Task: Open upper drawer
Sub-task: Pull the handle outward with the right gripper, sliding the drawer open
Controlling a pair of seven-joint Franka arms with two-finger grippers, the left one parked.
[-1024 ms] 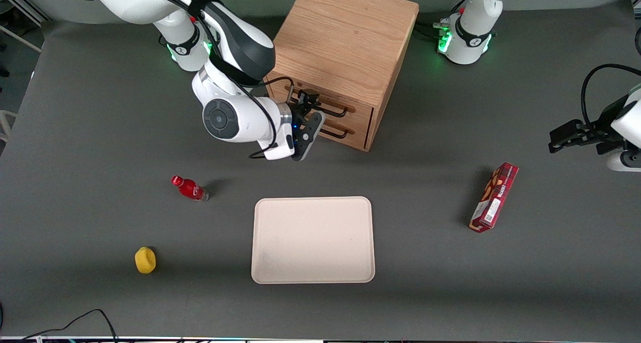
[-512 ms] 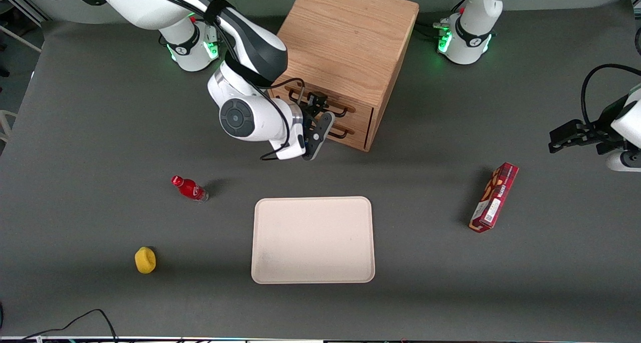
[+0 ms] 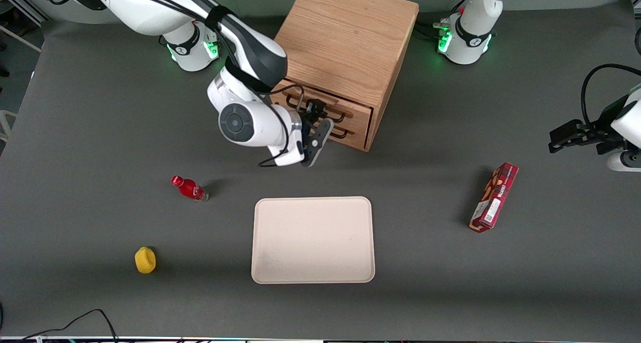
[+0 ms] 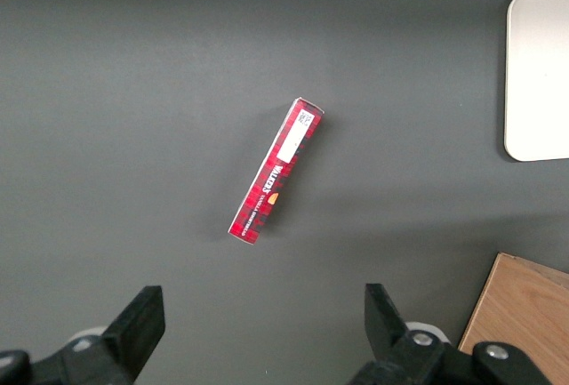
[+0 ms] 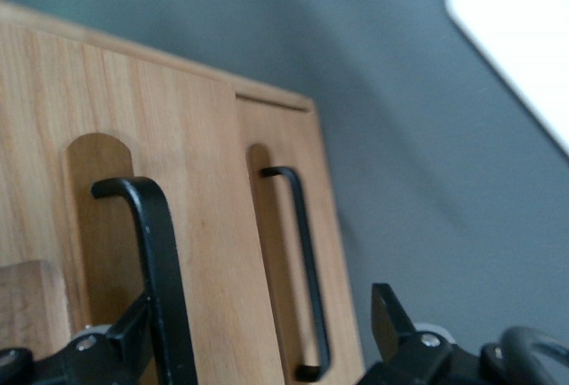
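Note:
The oak cabinet [image 3: 345, 37] stands at the back middle of the table. Its upper drawer [image 3: 358, 113] has a light wood front and a black wire handle [image 3: 334, 113], and it stands out a little from the cabinet face. My gripper [image 3: 318, 121] is right in front of it, open, with the handle bar between the fingers. In the right wrist view the gripper [image 5: 262, 305] straddles the upper drawer front [image 5: 196, 180], with the upper handle [image 5: 156, 225] close against one finger [image 5: 133, 336]. The lower drawer [image 5: 276, 127] and its handle [image 5: 307, 260] sit just beside it, set further back.
A cream tray [image 3: 313, 240] lies nearer the front camera than the cabinet. A red bottle [image 3: 190, 188] and a yellow object [image 3: 145, 260] lie toward the working arm's end. A red box [image 3: 494, 197] lies toward the parked arm's end.
My gripper moved in to the upper drawer's handle, then drew back slightly toward the front camera. The upper drawer front has come out a little.

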